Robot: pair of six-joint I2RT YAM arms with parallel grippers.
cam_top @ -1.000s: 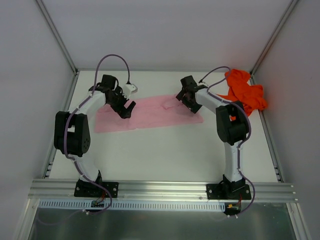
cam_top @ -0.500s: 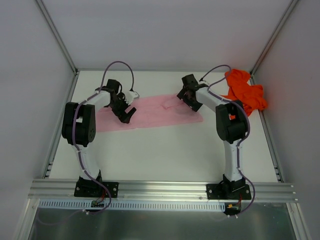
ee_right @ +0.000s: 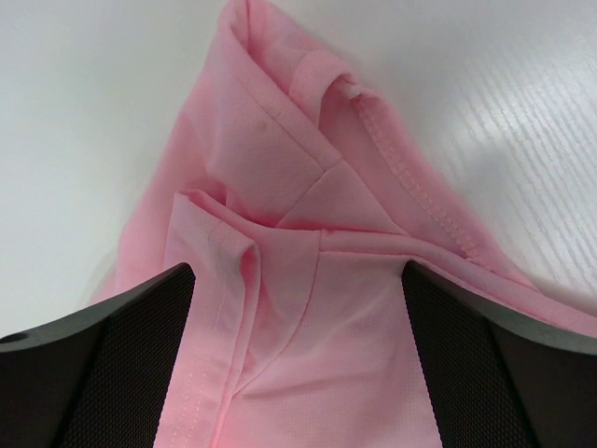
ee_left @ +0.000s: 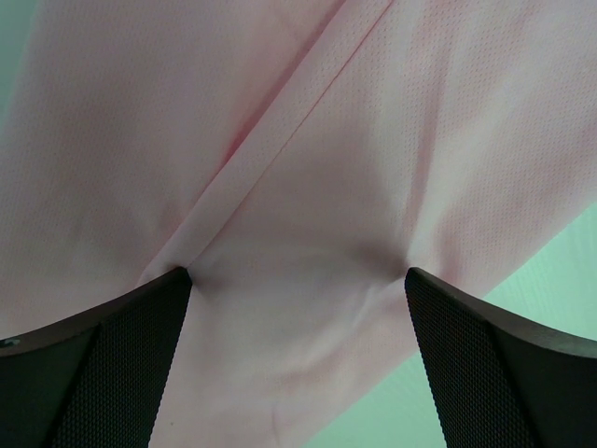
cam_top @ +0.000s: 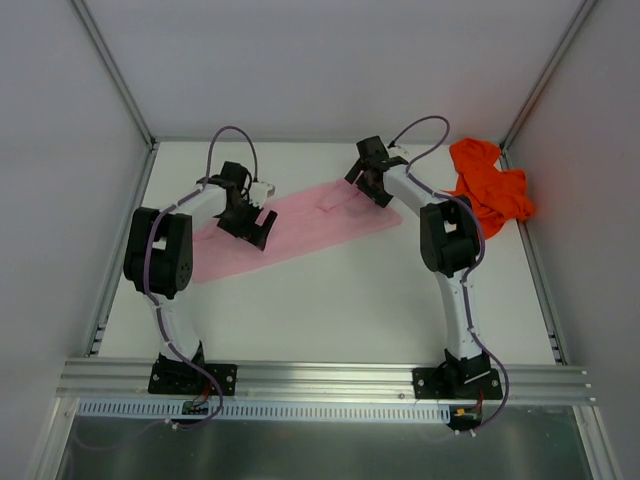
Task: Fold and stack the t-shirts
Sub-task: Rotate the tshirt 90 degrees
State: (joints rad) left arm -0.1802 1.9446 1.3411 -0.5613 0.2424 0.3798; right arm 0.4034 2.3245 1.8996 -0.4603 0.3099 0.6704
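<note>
The light pink t-shirt (cam_top: 310, 230) lies as a long slanted band across the middle of the white table, its left end nearer to me. My left gripper (cam_top: 256, 226) stands open on its left part; in the left wrist view the fingertips (ee_left: 177, 289) press into the pink cloth (ee_left: 308, 140). My right gripper (cam_top: 364, 184) is open at the shirt's far right end; between its spread jaws lie a stitched hem and folded layers (ee_right: 280, 168). The bright orange-red t-shirt (cam_top: 490, 185) sits crumpled at the back right, apart from both grippers.
White panels close the table (cam_top: 320, 310) in at the back and both sides. An aluminium rail (cam_top: 320, 380) with both arm bases runs along the near edge. The orange-red heap lies against the right wall.
The pink shirt has swung from lying level to slanted, with its right end farther back. My right gripper moved back and left; my left gripper shifted slightly nearer. Both stayed open.
</note>
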